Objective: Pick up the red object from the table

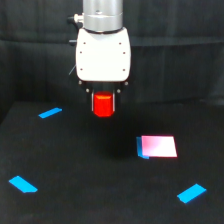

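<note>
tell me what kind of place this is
Probably a robot lab test bench: a black table marked with blue tape strips, dark curtain behind, and one arm whose tool grips a red object.

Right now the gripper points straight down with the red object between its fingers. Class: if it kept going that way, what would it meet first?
Probably bare black table. The gripper holds the red object, which seems lifted; the white card and blue tape strips lie off to the sides. Height is unclear in this single view.
</note>
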You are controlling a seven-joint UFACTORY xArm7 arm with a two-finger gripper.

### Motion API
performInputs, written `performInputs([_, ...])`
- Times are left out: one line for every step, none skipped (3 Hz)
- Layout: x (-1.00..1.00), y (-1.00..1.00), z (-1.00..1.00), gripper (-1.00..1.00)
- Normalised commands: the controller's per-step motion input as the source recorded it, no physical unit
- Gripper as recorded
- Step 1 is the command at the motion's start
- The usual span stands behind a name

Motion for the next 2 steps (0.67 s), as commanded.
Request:
performInputs([0.09, 0.0, 0.01, -1.0])
performInputs([0.11, -0.05, 0.0, -0.91])
